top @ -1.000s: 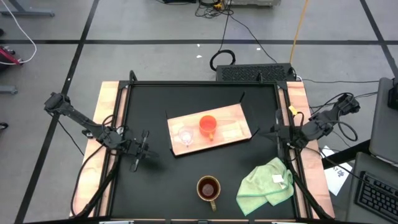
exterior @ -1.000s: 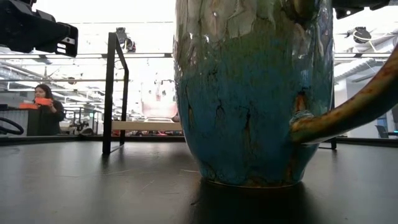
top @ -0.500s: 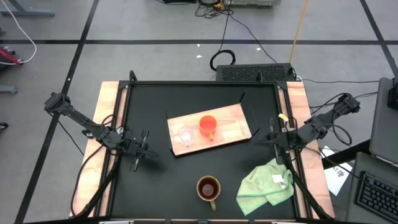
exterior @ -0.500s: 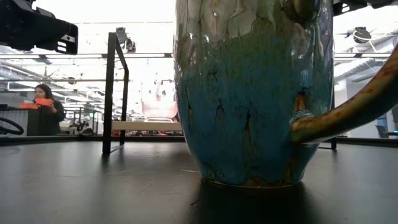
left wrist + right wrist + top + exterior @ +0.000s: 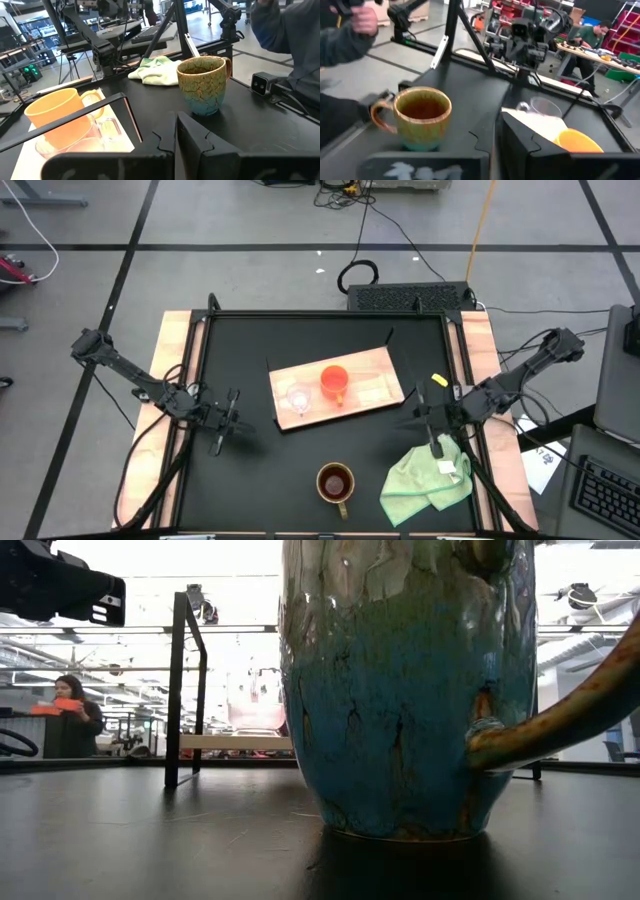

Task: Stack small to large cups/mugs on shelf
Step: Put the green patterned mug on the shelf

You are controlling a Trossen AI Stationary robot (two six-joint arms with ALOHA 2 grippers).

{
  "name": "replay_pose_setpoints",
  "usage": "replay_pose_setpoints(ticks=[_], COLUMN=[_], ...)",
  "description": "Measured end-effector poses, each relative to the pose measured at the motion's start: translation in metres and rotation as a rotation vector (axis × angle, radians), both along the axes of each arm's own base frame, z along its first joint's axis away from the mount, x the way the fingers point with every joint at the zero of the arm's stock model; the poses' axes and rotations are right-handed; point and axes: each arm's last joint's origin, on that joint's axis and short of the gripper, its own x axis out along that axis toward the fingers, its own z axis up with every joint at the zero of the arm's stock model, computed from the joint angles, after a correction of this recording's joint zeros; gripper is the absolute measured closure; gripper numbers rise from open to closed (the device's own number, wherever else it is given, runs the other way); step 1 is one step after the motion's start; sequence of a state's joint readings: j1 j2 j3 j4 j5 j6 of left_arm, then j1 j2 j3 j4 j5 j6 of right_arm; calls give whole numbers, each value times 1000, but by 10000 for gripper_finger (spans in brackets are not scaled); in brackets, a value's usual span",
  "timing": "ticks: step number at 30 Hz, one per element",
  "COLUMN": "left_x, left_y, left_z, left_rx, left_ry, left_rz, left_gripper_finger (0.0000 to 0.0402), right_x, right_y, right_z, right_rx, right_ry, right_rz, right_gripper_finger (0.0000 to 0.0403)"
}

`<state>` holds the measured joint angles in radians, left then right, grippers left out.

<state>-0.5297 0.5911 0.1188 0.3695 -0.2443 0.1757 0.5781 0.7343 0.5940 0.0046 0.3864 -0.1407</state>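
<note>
The light wooden shelf lies at the table's middle. On it stand the orange cup and, toward the left, the tiny clear glass cup. The brown mug stands upright on the black tabletop near the front edge and fills the low view. My left gripper hovers shut left of the shelf, touching nothing. My right gripper hovers shut right of the shelf, above the far edge of the green cloth, with the mug and the orange cup ahead of it.
A crumpled light green cloth lies at the front right, beside the mug. A black upright frame stands at the shelf's end. A person's sleeve and hand show beyond the table's near edge.
My right gripper has swung from the table's right edge inward, toward the left and near edges, and now hangs over the cloth's far edge. The cups, the mug and the shelf have not moved.
</note>
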Motion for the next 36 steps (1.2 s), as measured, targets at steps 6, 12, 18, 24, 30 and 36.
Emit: replay_pose_setpoints(ticks=[6, 12, 18, 24, 30, 36], left_x=[0, 0, 0, -1, -1, -1], left_y=[0, 0, 0, 0, -1, -1], left_z=[-1, -1, -3, -4, -4, -6], left_rx=[-2, -1, 3, -4, -4, -1], left_ry=[8, 11, 28, 40, 41, 64], left_rz=[-1, -4, -15, -21, -32, -31], left_gripper_finger=[382, 382, 382, 382, 382, 382], right_x=[26, 56, 83, 110, 141, 170], right_y=[17, 32, 51, 61, 54, 52], right_z=[6, 14, 22, 17, 9, 9], right_rx=[-1, -28, -41, -32, 21, 54], right_ry=[96, 230, 351, 493, 601, 706], right_rz=[-11, -43, -31, -22, -18, 12], right_gripper_finger=[318, 262, 223, 205, 204, 204])
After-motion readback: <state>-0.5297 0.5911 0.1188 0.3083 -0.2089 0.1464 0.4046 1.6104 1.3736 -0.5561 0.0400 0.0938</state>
